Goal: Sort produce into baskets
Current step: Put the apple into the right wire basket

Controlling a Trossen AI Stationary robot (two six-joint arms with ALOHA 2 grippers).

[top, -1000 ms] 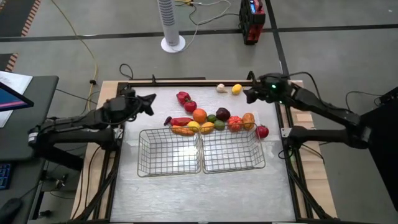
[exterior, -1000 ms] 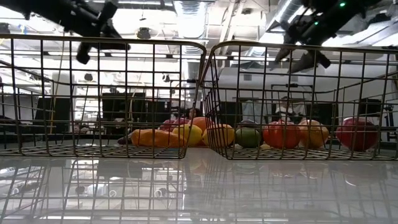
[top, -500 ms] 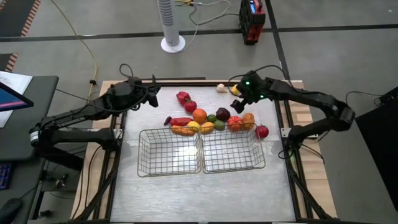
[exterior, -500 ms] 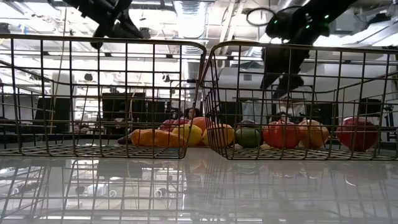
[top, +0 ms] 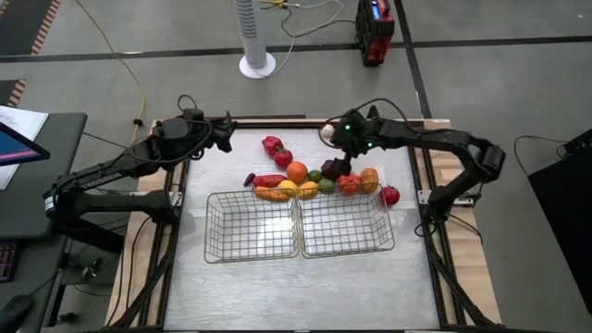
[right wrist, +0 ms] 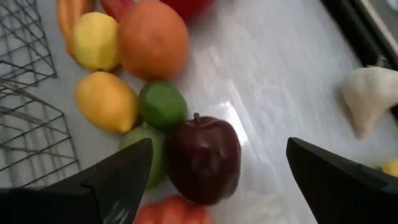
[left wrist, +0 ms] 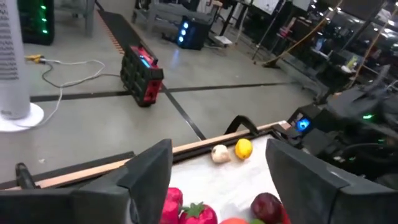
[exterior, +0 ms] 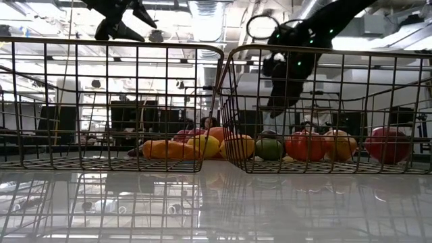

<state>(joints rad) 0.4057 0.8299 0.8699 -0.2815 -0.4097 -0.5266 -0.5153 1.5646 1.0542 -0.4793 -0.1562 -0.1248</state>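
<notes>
Since the earlier frames the right end effector (top: 339, 159) has swung in from the worktop's far right edge toward the middle; it now hangs over the dark maroon apple (right wrist: 203, 157), fingers spread wide, nothing held. Judgement: lined up for a pick, approach only. Left end effector (top: 225, 135) has shifted toward the far left corner of the worktop (top: 250, 277), also wide open and empty, apparently waiting clear of the pile.

Produce sits in a cluster just beyond both baskets: orange (top: 297, 172), green limes (right wrist: 161, 104), yellow lemons (right wrist: 106, 101), red pieces. A whitish piece (left wrist: 219, 153) and a small yellow one (left wrist: 243, 148) lie apart near the far rim. Left basket (top: 215, 250) and right basket (top: 388, 242) stand side by side, both w/o contents.

Limits: low view shows fruit only through mesh; the right arm partly covers the apple from above; contact w/ apple can't be confirmed.
</notes>
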